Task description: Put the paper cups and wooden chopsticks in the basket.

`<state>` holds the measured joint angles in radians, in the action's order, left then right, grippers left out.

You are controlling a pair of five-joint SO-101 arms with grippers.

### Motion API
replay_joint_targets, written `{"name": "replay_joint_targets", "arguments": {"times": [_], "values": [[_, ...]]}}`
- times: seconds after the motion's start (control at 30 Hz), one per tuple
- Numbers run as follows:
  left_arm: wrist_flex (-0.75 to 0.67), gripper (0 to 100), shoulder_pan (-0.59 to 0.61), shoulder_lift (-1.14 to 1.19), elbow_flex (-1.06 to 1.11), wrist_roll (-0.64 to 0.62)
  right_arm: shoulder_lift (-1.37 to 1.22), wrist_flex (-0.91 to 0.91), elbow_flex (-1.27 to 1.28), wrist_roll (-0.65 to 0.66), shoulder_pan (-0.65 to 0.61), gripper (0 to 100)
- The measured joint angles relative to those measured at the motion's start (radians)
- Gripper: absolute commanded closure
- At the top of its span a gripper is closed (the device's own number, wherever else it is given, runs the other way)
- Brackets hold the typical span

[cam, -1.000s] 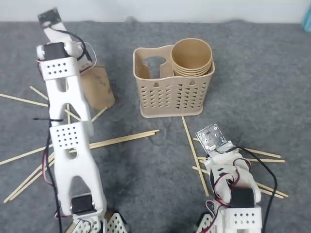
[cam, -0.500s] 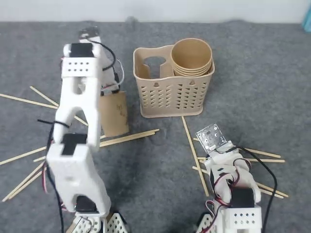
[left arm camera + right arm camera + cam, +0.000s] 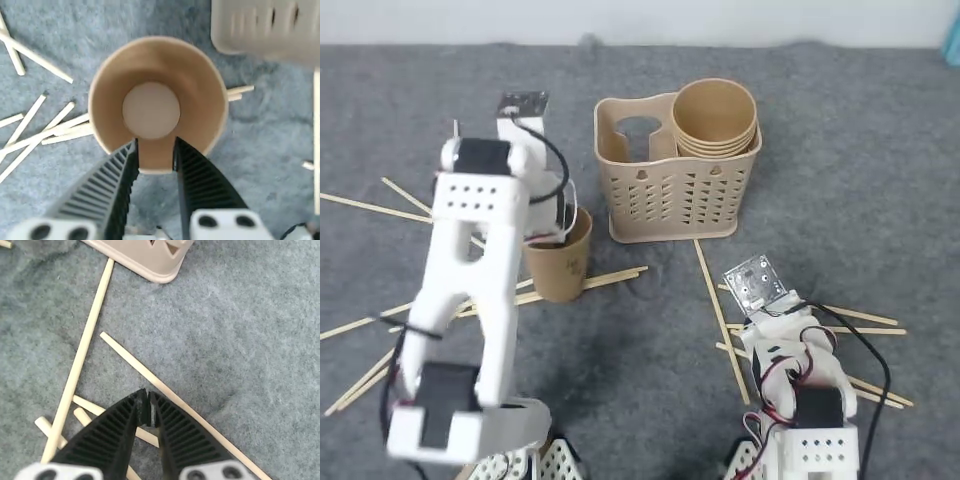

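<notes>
My left gripper (image 3: 155,150) holds the rim of a brown paper cup (image 3: 156,102), one finger inside and one outside. In the high view this cup (image 3: 560,265) hangs upright, left of the beige basket (image 3: 670,205), over some wooden chopsticks (image 3: 590,284). A stack of paper cups (image 3: 714,115) sits in the basket's right compartment. My right gripper (image 3: 149,402) is shut on nothing, low over chopsticks (image 3: 82,360) on the grey mat near the basket's corner (image 3: 150,257).
Several chopsticks lie scattered at the left (image 3: 370,205) and at the right front (image 3: 720,310) of the mat. The basket's left compartment (image 3: 635,140) holds nothing. The right arm (image 3: 800,400) sits folded at the front right.
The left arm has swung right and toward the front with the cup, which went from tilted to upright and now hangs closer to the basket. The right arm has not moved.
</notes>
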<state>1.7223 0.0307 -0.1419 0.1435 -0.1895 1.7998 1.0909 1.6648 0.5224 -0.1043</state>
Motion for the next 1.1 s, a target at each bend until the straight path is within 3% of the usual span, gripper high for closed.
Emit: {"name": "replay_joint_targets", "arguments": {"times": [0.47, 0.57, 0.8, 1.1], "values": [[0.000, 88, 0.000, -0.393, 0.095, 0.157, 0.000, 0.000, 0.000, 0.000, 0.000, 99.0], [-0.021, 88, 0.000, -0.402, 0.141, 0.176, 0.000, 0.000, 0.000, 0.000, 0.000, 99.0], [-0.229, 80, 0.000, -0.342, 0.178, 0.160, 0.000, 0.000, 0.000, 0.000, 0.000, 99.0], [-0.216, 80, 0.150, -0.209, 0.135, 0.106, 0.000, 0.000, 0.000, 0.000, 0.000, 99.0]]}}
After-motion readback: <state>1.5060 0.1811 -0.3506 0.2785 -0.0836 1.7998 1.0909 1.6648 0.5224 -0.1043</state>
